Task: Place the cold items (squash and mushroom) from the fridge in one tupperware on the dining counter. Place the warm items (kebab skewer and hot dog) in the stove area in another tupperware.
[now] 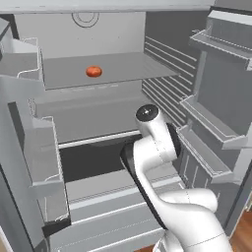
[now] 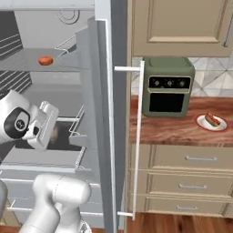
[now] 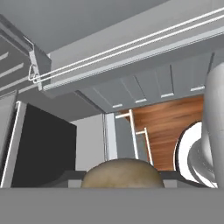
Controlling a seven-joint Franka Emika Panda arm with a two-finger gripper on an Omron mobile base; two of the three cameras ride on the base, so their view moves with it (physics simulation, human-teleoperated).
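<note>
the claw reaches low into the open fridge, and in the hand view a rounded brown thing, probably the mushroom, sits right between its tips. the jaws stand about half open; whether they really grip it, one cannot tell. an orange-red item, perhaps the squash, waits on the upper shelf. the hot dog lies on a plate on the tabletop.

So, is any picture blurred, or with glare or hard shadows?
Left base view: flat even light, orange item sharp on its shelf. Right base view: oven crisp, no glare. Hand view: a brown round thing crowds the bottom edge, soft-edged.
</note>
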